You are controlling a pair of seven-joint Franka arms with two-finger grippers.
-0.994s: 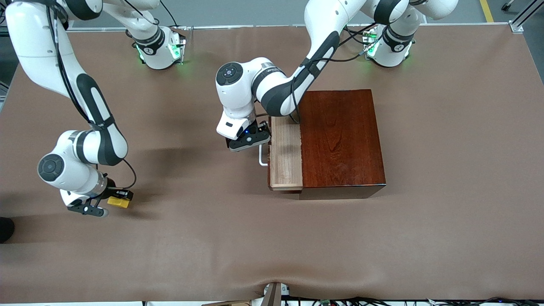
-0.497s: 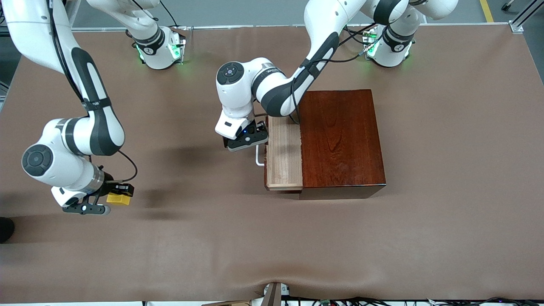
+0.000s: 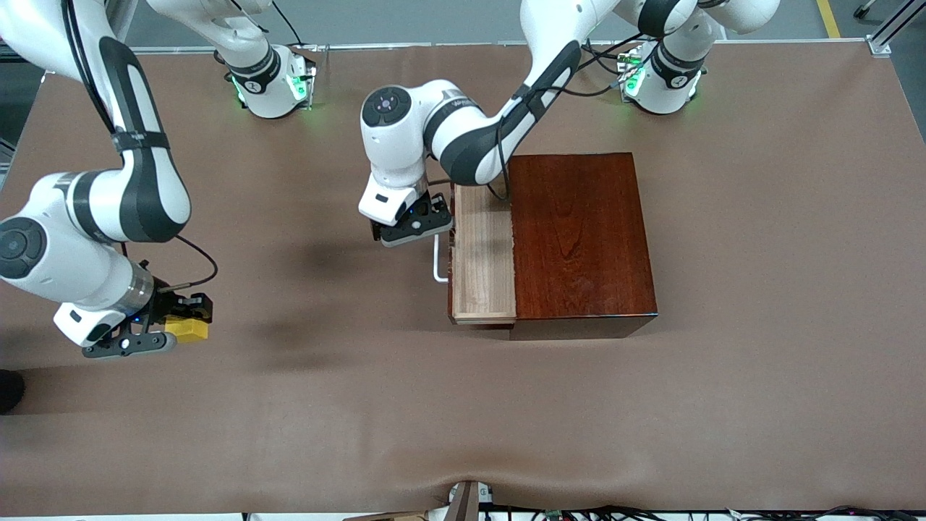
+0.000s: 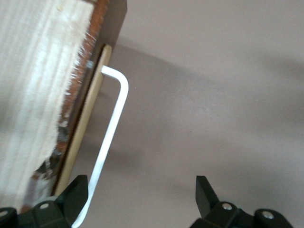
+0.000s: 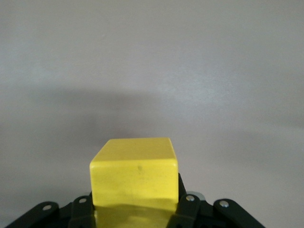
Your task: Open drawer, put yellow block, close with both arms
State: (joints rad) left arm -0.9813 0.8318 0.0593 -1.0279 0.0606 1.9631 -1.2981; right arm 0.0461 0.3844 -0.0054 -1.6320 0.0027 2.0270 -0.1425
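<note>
The drawer (image 3: 483,253) stands partly pulled out of the reddish-brown box (image 3: 579,231), its pale tray (image 4: 38,85) showing. My left gripper (image 3: 412,228) is in front of the drawer, at the end of the white handle (image 3: 438,262) toward the robots' bases. It is open (image 4: 141,187), and the handle bar (image 4: 114,128) runs just inside one finger (image 4: 76,190). My right gripper (image 3: 181,322) is shut on the yellow block (image 3: 186,331), held over bare table at the right arm's end. The block (image 5: 135,175) fills the gap between the right gripper's (image 5: 135,209) fingers.
A brown cloth (image 3: 723,398) covers the whole table. The box sits near the middle, toward the left arm's end. Both arm bases (image 3: 271,83) stand along the table's edge farthest from the front camera.
The drawer has slid a little farther out as my left gripper moved away from the box. My right arm has carried the yellow block toward its own end of the table.
</note>
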